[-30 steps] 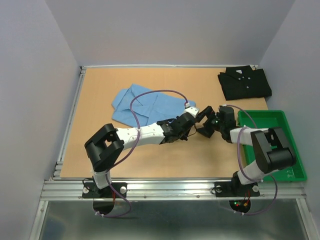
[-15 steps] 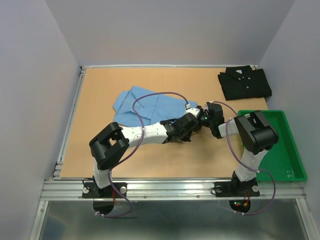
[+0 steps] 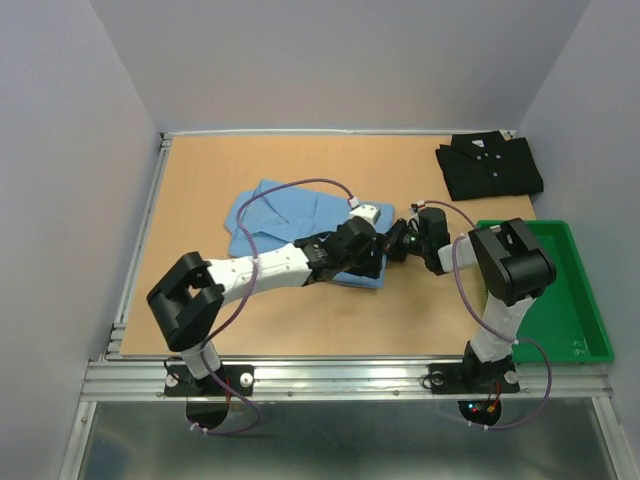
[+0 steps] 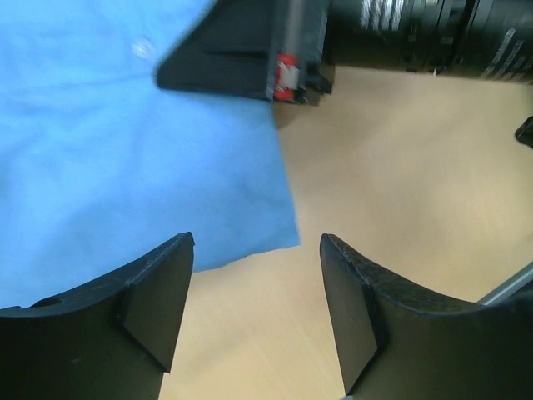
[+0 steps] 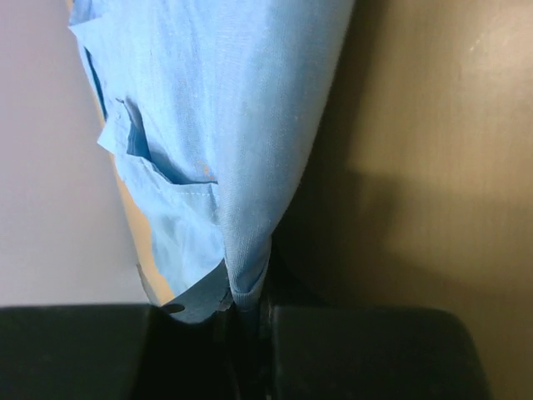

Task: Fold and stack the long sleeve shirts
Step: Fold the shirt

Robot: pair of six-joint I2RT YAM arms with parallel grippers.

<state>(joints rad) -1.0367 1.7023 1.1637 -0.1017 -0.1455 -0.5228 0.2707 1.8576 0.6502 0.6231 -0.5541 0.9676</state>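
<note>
From above, the left arm [image 3: 265, 270] covers the near edge of the light blue shirt [image 3: 285, 212]. In the left wrist view the shirt is blurred, cut off top and left.

1 counter [image 3: 220, 320] is carrying 2 shirts: 1 light blue shirt [image 3: 290, 215], 1 black shirt [image 3: 489, 166]. 1 green tray [image 3: 575, 300] is sitting alongside. 2 arms are showing, left arm [image 3: 265, 270] & right arm [image 3: 510, 262], w/ 1 tool ea.: left tool [image 4: 256, 242], right tool [image 5: 246, 312].
</note>
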